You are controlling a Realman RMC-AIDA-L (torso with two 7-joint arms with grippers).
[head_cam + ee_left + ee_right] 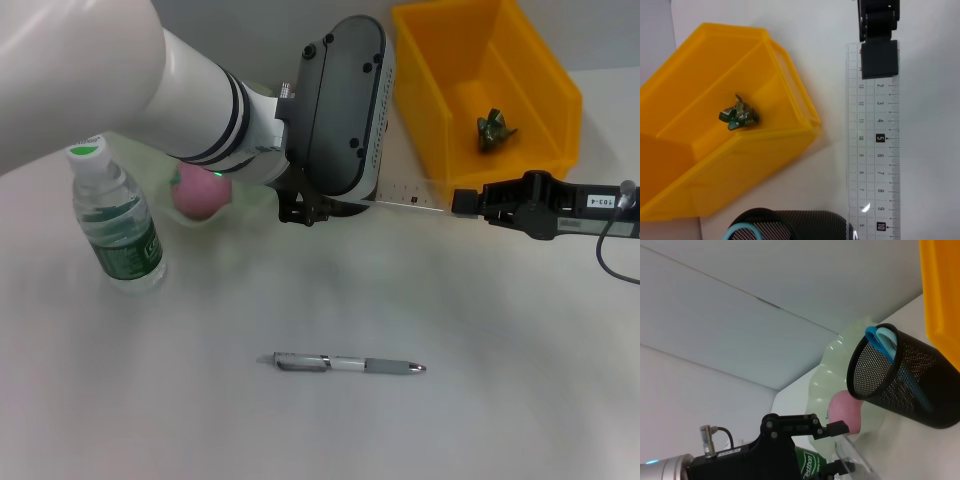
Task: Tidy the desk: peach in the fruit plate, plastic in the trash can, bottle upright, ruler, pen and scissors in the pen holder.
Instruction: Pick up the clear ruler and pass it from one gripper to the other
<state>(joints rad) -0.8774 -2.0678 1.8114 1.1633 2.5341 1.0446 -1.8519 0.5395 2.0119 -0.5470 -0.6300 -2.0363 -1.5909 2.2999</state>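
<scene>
Clear plastic ruler [879, 145] with black scale marks is being pinched at one end by the right gripper [879, 65], jaws still closing on it, held flat next to the big yellow rectangular trash can [470, 60]. Crumpled dark green wrapper [494, 129] is in that bin. Pink peach [200, 192] sits in the pale green scalloped fruit plate [832, 372], small clear water bottle [117, 220] stands upright, teal-handled scissors [881, 340] are in the black mesh pen holder [900, 385]. Silver pen [350, 364] lies on the white counter [320, 430], well apart. Left gripper [302, 208] hovers over the holder; jaw state cannot be told. Step judged: ruler into holder. Tilt the free end down, centre it over the rim clear of the scissors, release only once inside.
</scene>
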